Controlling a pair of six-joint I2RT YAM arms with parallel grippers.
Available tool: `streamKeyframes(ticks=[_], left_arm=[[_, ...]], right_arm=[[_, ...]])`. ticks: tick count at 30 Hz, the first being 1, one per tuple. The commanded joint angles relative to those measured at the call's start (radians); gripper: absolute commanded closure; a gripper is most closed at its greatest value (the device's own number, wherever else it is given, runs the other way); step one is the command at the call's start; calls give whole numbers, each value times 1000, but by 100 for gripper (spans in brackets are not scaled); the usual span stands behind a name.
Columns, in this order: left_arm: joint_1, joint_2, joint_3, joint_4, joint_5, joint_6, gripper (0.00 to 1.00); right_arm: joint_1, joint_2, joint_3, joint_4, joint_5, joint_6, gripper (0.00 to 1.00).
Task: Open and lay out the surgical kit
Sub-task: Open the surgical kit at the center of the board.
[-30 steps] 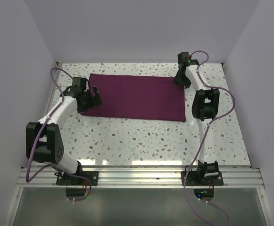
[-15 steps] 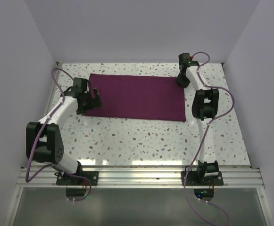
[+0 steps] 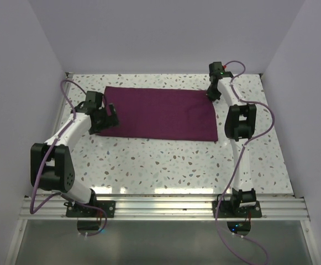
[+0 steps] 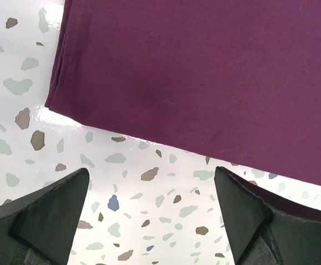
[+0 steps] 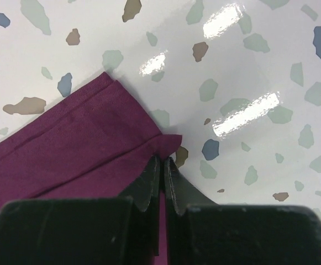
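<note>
The surgical kit (image 3: 160, 113) lies as a folded dark purple cloth wrap across the far half of the table; only cloth shows. My right gripper (image 5: 162, 161) is at its far right corner (image 3: 209, 94), jaws shut on a pinch of the wrap's corner (image 5: 170, 143). My left gripper (image 4: 149, 193) hovers wide open over bare table just off the wrap's left near edge (image 4: 166, 144), nothing between its fingers (image 4: 55, 210). In the top view the left gripper (image 3: 106, 117) sits at the wrap's left end.
The speckled white tabletop (image 3: 166, 165) is walled by pale panels at left, right and back. An aluminium rail (image 3: 160, 207) with both arm bases runs along the near edge. Purple cables (image 3: 66, 105) loop beside each arm.
My right gripper has closed onto the wrap's far right corner, and a small pucker has formed in the cloth near it. The left arm has stayed put.
</note>
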Motion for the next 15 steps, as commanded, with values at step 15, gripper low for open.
streamKeyframes(ticks=[15], left_arm=[[-4, -40, -7, 40, 4, 10, 0]], right_arm=[[-12, -181, -74, -95, 165, -41, 93]])
